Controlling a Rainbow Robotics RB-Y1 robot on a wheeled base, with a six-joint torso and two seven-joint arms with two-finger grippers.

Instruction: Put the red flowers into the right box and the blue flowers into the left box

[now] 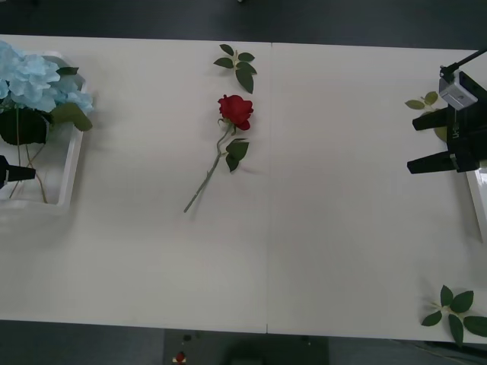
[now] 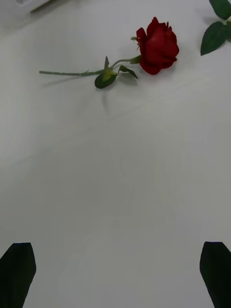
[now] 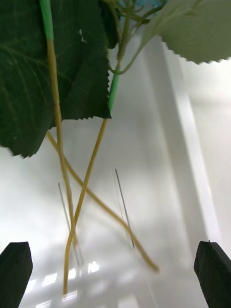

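Red flower [image 1: 236, 111] lies mid-table; right tool [image 1: 426, 141] open, over bare table.

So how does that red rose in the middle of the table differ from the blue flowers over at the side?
The red rose is a single small, tight, deep red bloom; the blue flowers are several fluffy pale heads bunched together. The rose lies alone on the bare table, while the blue flowers already rest in the left box, heads spilling over its rim. The rose's leaves are small, the blue flowers' broad. Both have thin stems and dark green leaves.
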